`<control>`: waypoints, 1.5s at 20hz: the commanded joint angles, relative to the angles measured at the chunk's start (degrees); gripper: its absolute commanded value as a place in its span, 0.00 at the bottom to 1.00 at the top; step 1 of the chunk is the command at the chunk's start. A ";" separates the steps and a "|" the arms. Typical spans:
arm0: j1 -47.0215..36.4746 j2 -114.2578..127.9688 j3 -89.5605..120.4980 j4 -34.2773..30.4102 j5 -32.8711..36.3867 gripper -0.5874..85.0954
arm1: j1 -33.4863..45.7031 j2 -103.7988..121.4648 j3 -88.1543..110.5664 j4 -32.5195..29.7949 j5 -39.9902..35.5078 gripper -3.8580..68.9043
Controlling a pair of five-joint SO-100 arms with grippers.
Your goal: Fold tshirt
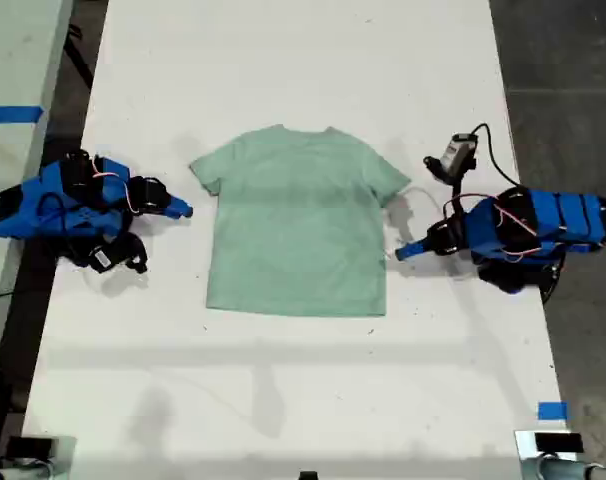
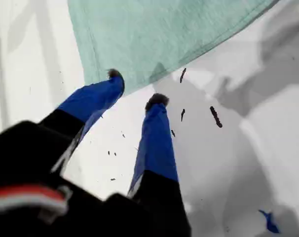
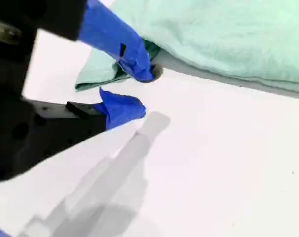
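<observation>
At the tshirt's [image 2: 159, 39] edge, my first hand [image 2: 135, 89] and second hand [image 3: 139, 91] gape, holding nothing.

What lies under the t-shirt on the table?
The t-shirt lies spread flat on the white table, which shows all around it. Whatever is beneath the cloth is covered; no bulge suggests anything there.

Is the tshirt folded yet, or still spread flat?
Spread flat, not yet folded: in the exterior view the tshirt lies open on the white table, both sleeves out to the sides, hem straight, no layer turned over.
</observation>
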 commanded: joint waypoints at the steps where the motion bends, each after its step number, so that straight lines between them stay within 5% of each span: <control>1: 2.72 -0.18 -0.35 -4.04 -20.83 0.01 | 3.60 0.53 -0.62 -5.98 53.70 0.05; 11: 3.60 -0.18 -0.44 -4.48 -21.53 0.01 | 3.08 0.53 -1.49 -7.12 50.80 0.05; 15: 2.81 -0.62 -1.58 -9.93 -19.07 0.01 | 3.34 0.44 -3.43 -8.88 46.05 0.05; 22: -5.10 -35.86 -22.59 -16.26 -5.89 0.01 | 14.85 -21.27 -24.17 -3.87 29.00 0.05; 30: -22.15 -59.68 -48.69 -5.10 11.25 0.01 | 34.19 -53.26 -50.89 3.16 6.59 0.04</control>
